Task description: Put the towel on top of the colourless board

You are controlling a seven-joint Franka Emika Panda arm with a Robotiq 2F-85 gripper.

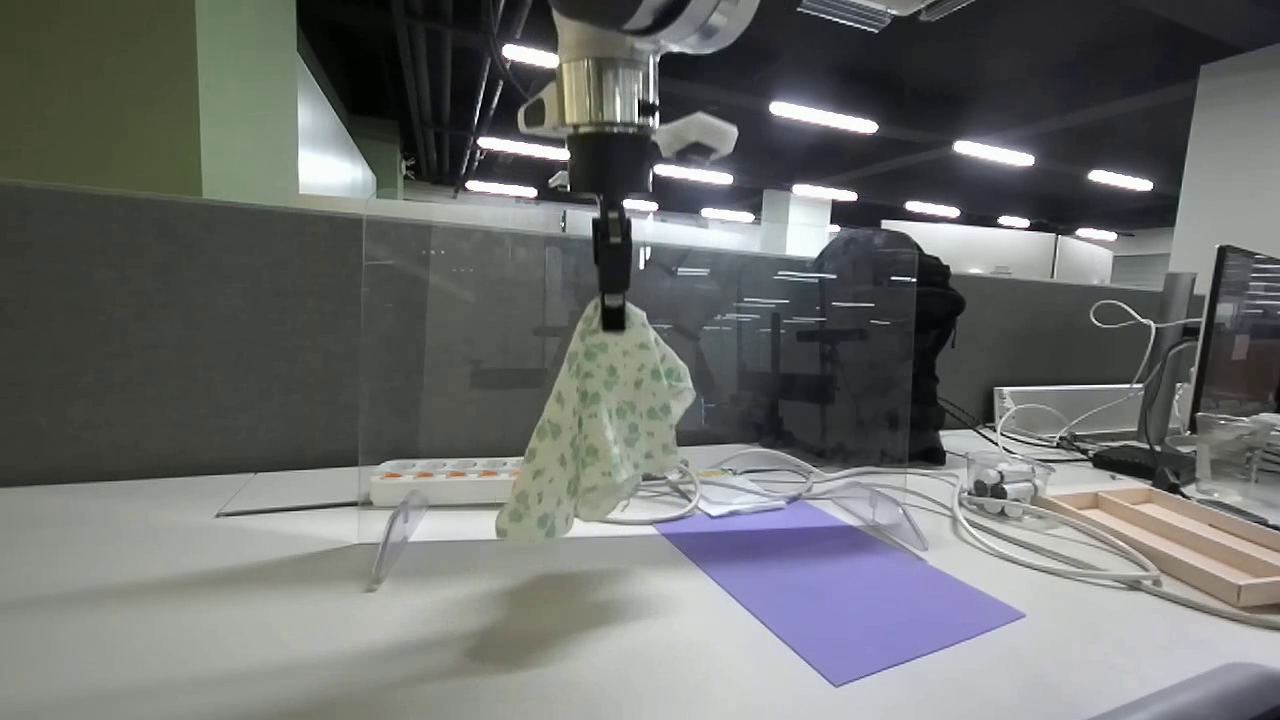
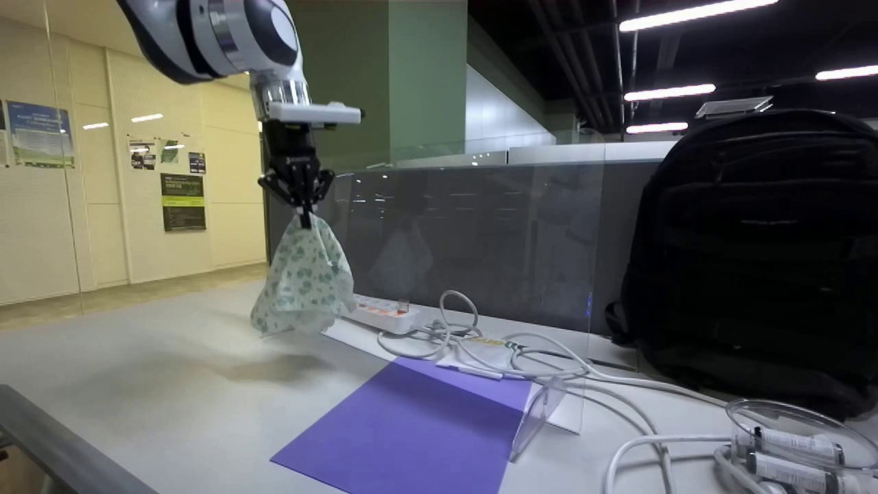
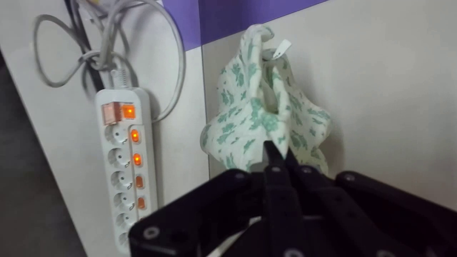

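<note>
Gripper (image 1: 613,316): fingers drawn together, no gap beyond the cloth's thickness; a pinch near the top of the towel (image 1: 620,420) is held.
Towel: hangs at 6 o'clock from the fingertips, on the side of the colourless board (image 1: 450,330) away from the power strip (image 3: 125,160); contact with the board cannot be told.
Colourless board: upright on clear feet (image 1: 388,550). In the wrist view an edge passes at 9 o'clock from the fingertips; in both exterior views the top edge appears higher than them.
Board tip-over: judged the main hazard. Cause: crossing with too little lift, so that fingers or cloth push the panel sideways; the faint, transparent edge invites that error.
Cloth pull-out: possible if the hem snags on the top edge, since the pinch looks small.
Lopsided drape: likely if release comes with the fold off-centre; the longer side would drag the rest off.
Power strip: at 9 o'clock in the wrist view, with a cable (image 3: 181,64) at 10; an overshoot could drop the towel onto either.
Arm (image 2: 212,38): in an exterior view, reaches in from 11 o'clock; in an exterior view the wrist (image 1: 610,90) stands upright at 12, gripper pointing to 6.
</note>
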